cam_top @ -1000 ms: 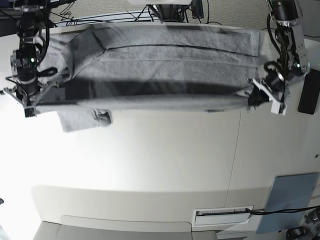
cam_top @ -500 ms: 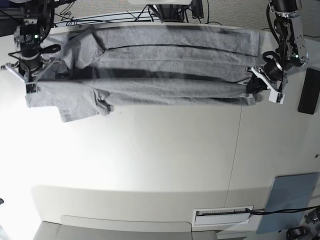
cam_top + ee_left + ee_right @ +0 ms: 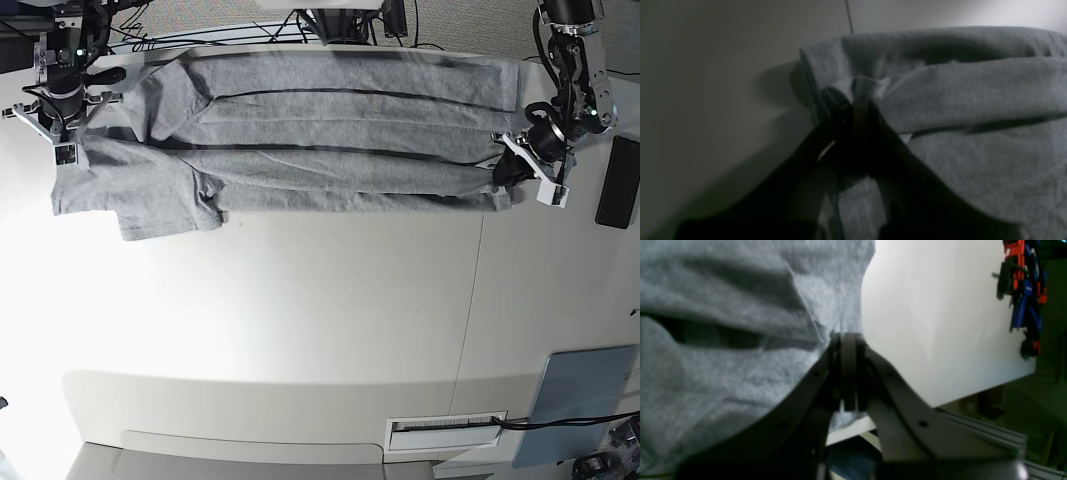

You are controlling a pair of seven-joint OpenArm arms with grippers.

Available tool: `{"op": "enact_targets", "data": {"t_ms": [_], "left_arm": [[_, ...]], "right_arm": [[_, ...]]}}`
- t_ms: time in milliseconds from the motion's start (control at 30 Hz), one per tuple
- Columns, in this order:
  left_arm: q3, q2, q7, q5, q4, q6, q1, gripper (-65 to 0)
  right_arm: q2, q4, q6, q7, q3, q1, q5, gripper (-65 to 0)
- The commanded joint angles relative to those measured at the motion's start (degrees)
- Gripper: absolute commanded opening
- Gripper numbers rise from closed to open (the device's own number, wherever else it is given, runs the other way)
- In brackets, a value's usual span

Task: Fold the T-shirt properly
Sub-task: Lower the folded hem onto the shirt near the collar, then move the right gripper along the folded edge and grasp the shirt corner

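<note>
The heather-grey T-shirt (image 3: 320,130) lies folded lengthwise in a long band along the table's far edge, one sleeve (image 3: 160,205) sticking out toward the front at the left. No lettering shows. My left gripper (image 3: 505,177) is shut on the shirt's right end; in the left wrist view (image 3: 857,96) a bunched fold of shirt (image 3: 973,93) is pinched between its jaws. My right gripper (image 3: 68,138) is shut on the shirt's left end; in the right wrist view (image 3: 845,340) it pinches the cloth edge (image 3: 740,306) well above the table.
A black flat device (image 3: 617,183) lies at the right edge. A blue-grey pad (image 3: 582,402) and a white labelled slot (image 3: 445,431) sit at the front right. Cables run behind the table's far edge. A red-and-blue object (image 3: 1023,290) stands beyond the table.
Both grippers carried the shirt's lifted edge toward the far side and lowered it. The raised fold now lies flat on the layer beneath, and the sleeve is fully visible.
</note>
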Motion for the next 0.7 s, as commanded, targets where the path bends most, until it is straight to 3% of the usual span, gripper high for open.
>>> {"op": "enact_targets", "data": {"t_ms": [0,367,433,600,667], "left_arm": [[-0.46,-1.07,0.22,-0.35,0.98,-0.26,-0.24,-65.0],[-0.44,-1.05,0.2,-0.39,0.98,-0.68,-0.24,-65.0],[-0.44,-1.05,0.2,-0.39,0.98,-0.68,-0.22,-65.0],[-0.44,-1.05,0.2,-0.37,0.98,-0.68,-0.24,-65.0],[-0.44,-1.05,0.2,-0.37,0.98,-0.68,-0.22,-65.0]], "right_arm": [[0.79,1.14,-0.48,0.28,0.61,-0.09,-1.25,-65.0],[1.01,1.14,0.39,1.84,0.61,-0.02,-1.6,-65.0],[1.46,1.14,3.69,4.04,0.61,0.13,-1.6,-62.8],[4.63,1.14,15.02,5.33,0.55,1.16,1.38,-47.9],[6.58,1.14,19.41,5.68,0.55,1.29,2.4,-46.1]]}}
